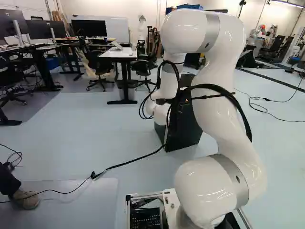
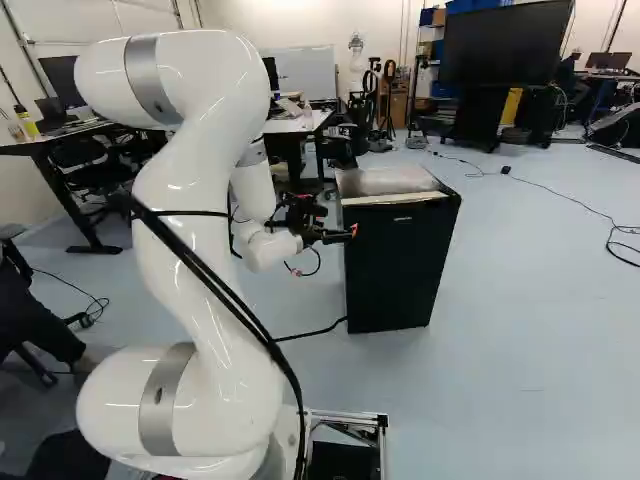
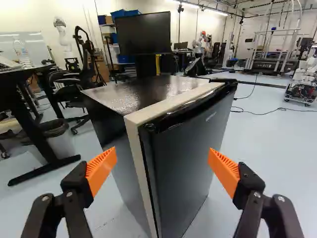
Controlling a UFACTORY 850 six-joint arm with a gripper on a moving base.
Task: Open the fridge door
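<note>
- So we've got one fridge (image 3: 143,94), a black one standing on the floor (image 2: 530,300) ahead of our base, right of the middle in the right base view. In the left base view it's partly tucked behind our arm (image 1: 221,105).
- One door (image 2: 395,265) on it, also black, and it looks closed to us. The wrist view gives a decent look at one pale strip running along the top and down the side, right behind the door.
- One tool (image 2: 345,235), and it's released: both fingers are spread wide. Two orange pads (image 3: 101,171), one per finger, facing each other with a big gap between.
- In the wrist view the fridge sits ahead of the tool (image 3: 162,166), with its near corner lined up between the two fingers. Can't tell from here if either pad is touching anything, but nothing's being gripped.
- Several black cables (image 1: 178,95) loop around our arm, and one black cord (image 1: 133,163) runs over the floor toward the foot of the fridge.
- Further back in the left base view: one white-topped desk (image 1: 127,53) with two chairs (image 1: 97,67) flanking it and one bin (image 1: 125,90) underneath.
- Wrist view also gets us one big screen (image 3: 143,33) beyond the fridge.
</note>
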